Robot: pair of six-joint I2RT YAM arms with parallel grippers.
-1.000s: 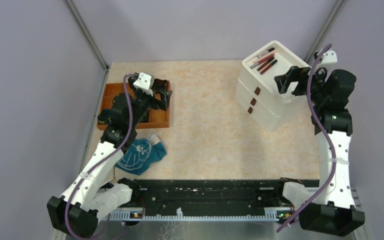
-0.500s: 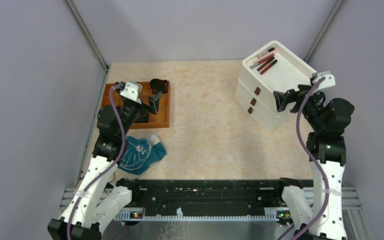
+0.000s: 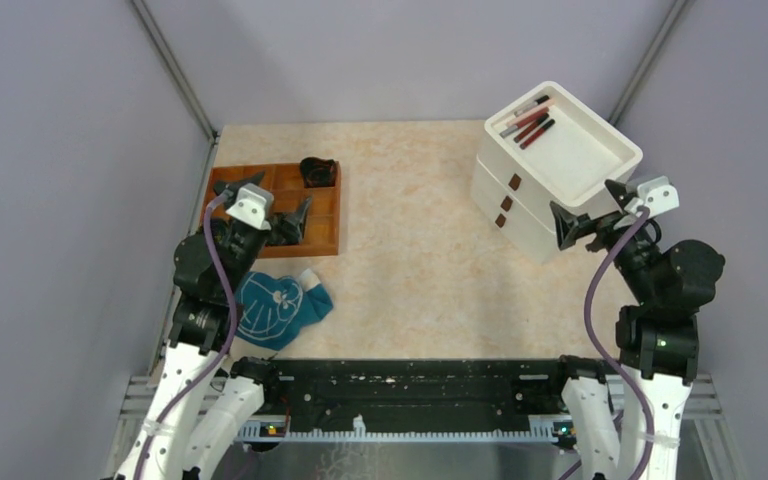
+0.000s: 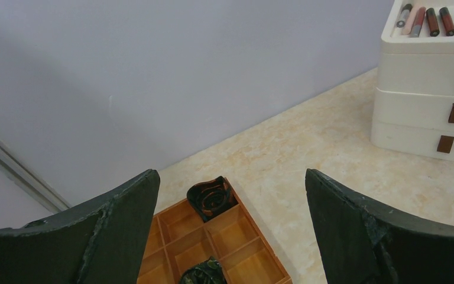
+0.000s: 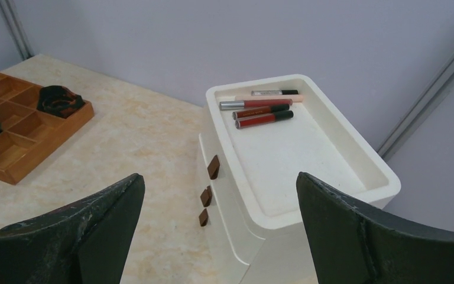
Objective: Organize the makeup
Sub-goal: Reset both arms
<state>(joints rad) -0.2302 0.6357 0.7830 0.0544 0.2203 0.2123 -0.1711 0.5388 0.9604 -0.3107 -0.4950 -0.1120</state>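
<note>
Both pincers gape wide with nothing held: left gripper (image 4: 230, 174) above the wooden tray (image 3: 326, 243), right gripper (image 5: 220, 177) at the near corner of the white drawer unit (image 5: 245, 236).

Five makeup tubes (image 5: 261, 107) lie side by side at the far end of the unit's open top (one clear with a black cap, one pale pink, one silver-capped, two dark red with black caps), and the three drawers below, each with a brown pull (image 5: 213, 167), are shut. The wooden tray's far right compartment holds a dark rounded object (image 3: 318, 170). A second dark greenish lump (image 4: 204, 273) sits in a nearer compartment; what either is I cannot tell. A teal cloth (image 3: 280, 305) lies on the table (image 3: 420, 260), just beside the tray's near edge.
</note>
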